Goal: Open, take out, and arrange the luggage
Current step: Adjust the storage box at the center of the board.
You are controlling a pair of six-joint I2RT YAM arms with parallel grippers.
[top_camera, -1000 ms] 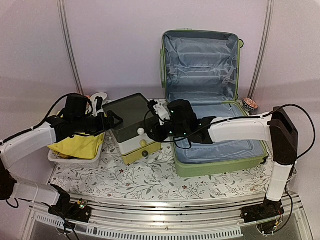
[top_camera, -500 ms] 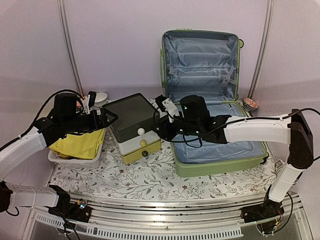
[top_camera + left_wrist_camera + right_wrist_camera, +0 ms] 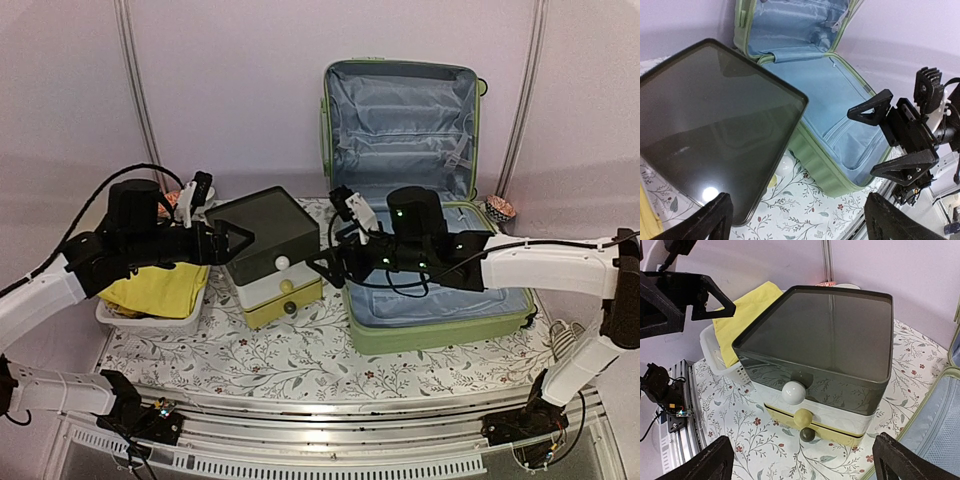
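green suitcase (image 3: pixel 440 337) lies open on the right half of the table (image 3: pixel 300 368), base flat, lid standing upright against the far wall, pale blue lining showing in both halves. a small drawer box (image 3: pixel 268 232) with a dark lid sits just left of the suitcase, near its left wall but apart from it. three round knobs run down the box front: white (image 3: pixel 793 392), yellow (image 3: pixel 803 417), dark (image 3: pixel 807 434). a white basket (image 3: pixel 140 320) with a yellow cloth (image 3: pixel 165 290) in it sits at the far left, beside the box. a small patterned bowl (image 3: pixel 499 209) sits right of the suitcase by the lid hinge. the right gripper (image 3: pixel 332 258) hangs above the near-left corner of the suitcase base and points left at the box, fingers spread wide, gripping nothing. the left gripper (image 3: pixel 232 243) hangs over the left edge of the box and points right, fingers also spread wide, gripping nothing. the two grippers face each other across the box, well apart, touching neither the box nor the suitcase. a floral cloth covers the table.
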